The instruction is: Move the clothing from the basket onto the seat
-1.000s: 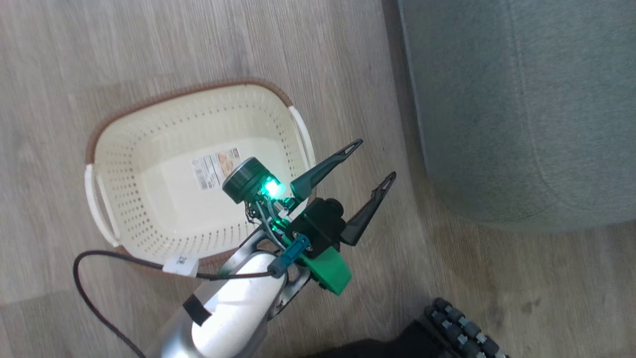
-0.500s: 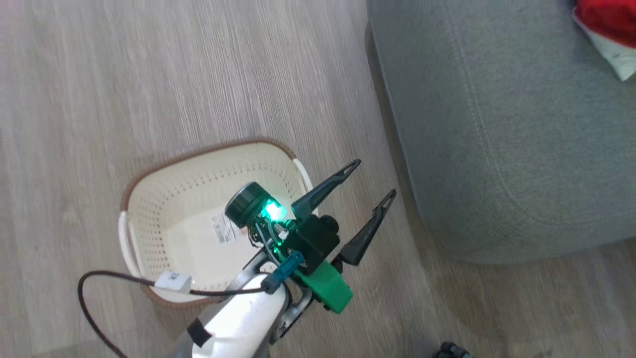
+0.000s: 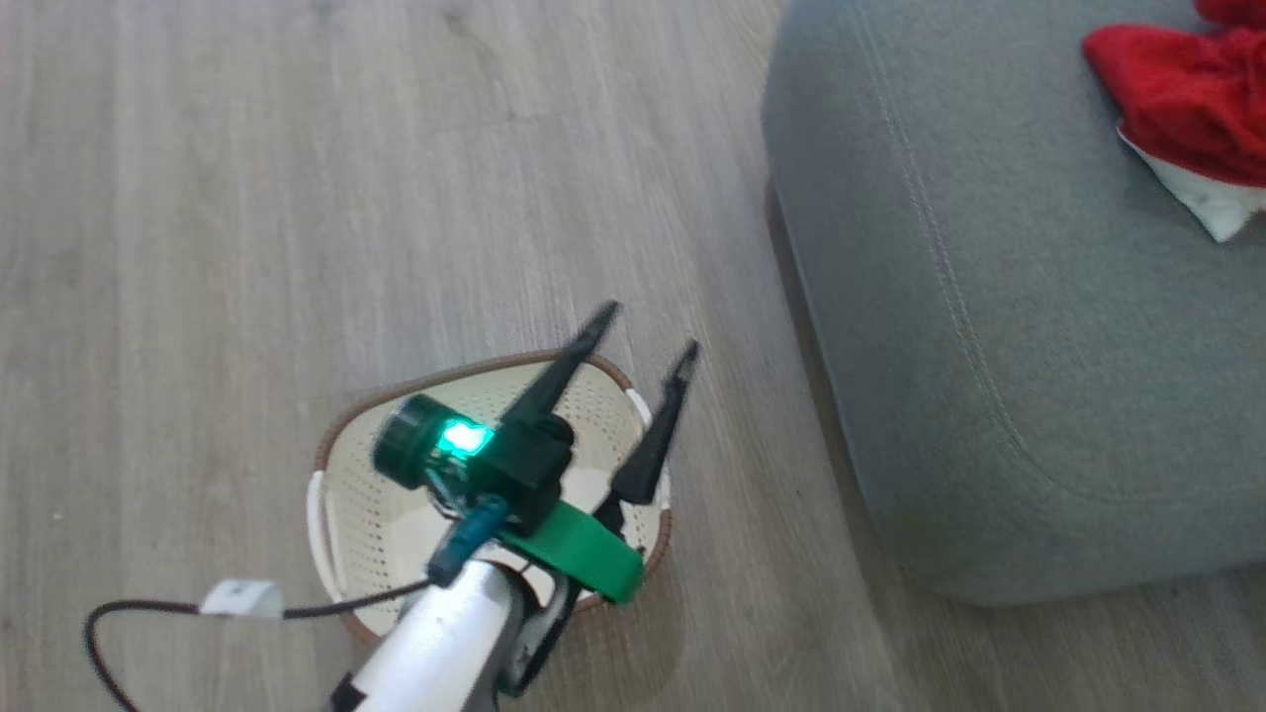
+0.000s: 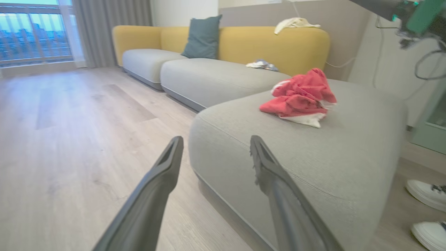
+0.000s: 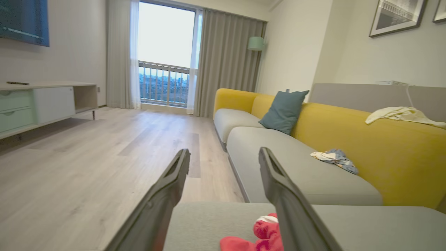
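Half above oval cream perforated plastic basket (image 3: 366, 514) w/ L gripper (image 3: 652, 326) spread, empty; R gripper (image 5: 223, 150) spread too. May clip rim, tip it.

Shiny silver-white left arm (image 3: 445, 643), two long dark pointed fingers (image 3: 653, 450), green clip (image 3: 579, 554), glowing green light (image 3: 465, 437), black cable (image 3: 336, 602), white tag (image 3: 240, 597)

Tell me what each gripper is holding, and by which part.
Nothing. The left gripper and right gripper both stand open and empty; the clothing lies on the seat.
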Motion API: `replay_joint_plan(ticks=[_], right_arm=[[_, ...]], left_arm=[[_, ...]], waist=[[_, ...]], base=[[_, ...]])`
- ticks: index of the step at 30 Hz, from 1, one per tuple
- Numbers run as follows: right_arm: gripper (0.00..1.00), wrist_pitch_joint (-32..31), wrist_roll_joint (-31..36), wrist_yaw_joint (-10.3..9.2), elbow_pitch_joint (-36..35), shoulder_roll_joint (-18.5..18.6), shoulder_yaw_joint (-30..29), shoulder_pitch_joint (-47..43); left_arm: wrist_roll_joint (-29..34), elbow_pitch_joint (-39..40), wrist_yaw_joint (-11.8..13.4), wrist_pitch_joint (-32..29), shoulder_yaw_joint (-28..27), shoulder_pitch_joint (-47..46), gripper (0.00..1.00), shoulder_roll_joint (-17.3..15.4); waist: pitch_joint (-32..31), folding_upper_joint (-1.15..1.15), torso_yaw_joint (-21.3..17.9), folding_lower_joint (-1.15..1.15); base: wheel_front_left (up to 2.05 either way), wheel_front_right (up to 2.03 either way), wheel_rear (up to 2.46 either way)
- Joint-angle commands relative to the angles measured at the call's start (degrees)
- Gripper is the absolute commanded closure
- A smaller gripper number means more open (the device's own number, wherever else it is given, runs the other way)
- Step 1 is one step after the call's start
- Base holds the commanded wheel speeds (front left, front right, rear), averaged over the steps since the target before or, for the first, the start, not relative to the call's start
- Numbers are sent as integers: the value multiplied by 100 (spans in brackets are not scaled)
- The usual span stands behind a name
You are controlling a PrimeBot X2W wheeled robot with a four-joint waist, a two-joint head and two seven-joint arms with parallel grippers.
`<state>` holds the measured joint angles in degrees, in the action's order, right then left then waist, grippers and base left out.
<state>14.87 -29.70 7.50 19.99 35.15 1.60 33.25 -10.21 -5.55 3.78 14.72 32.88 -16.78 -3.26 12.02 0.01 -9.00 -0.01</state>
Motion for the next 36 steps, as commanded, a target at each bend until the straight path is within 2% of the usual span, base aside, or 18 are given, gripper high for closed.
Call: replay_joint_plan(ticks=[1, 9, 14, 16, 25, 36], right_arm=[[0, 13, 27, -1, -318, 60, -29, -188], [0, 13, -42, -1, -1042, -534, -106, -1037], [0, 13, -44, -1, -1287, -997, 2, -1466], [0, 13, -50, -1, -1311, -1078, 30, -1537], [0, 13, -84, -1, -1302, -1847, 22, -2006], [0, 13, 142, -1, -1177, -2412, 365, -2351]], left_arm=[[-25, 263, 54, 28, -301, -58, 0, 37], [52, 329, 193, 28, -936, 171, 0, 38], [95, 257, 369, 28, -1315, 369, 0, 38], [105, 232, 418, 28, -1395, 395, 0, 38], [38, 66, 618, 28, -1864, 574, 0, 38], [-142, 93, 890, 28, -2014, 679, 0, 38]], waist=[[-160, -1, 183, 1], [-402, -1, 646, 1], [-517, -1, 898, 1], [-532, -1, 944, 1], [-581, -1, 1245, 1], [-639, -1, 1388, 1]], base=[[0, 0, 0], [0, 0, 0], [0, 0, 0], [0, 0, 0], [0, 0, 0], [0, 0, 0]])
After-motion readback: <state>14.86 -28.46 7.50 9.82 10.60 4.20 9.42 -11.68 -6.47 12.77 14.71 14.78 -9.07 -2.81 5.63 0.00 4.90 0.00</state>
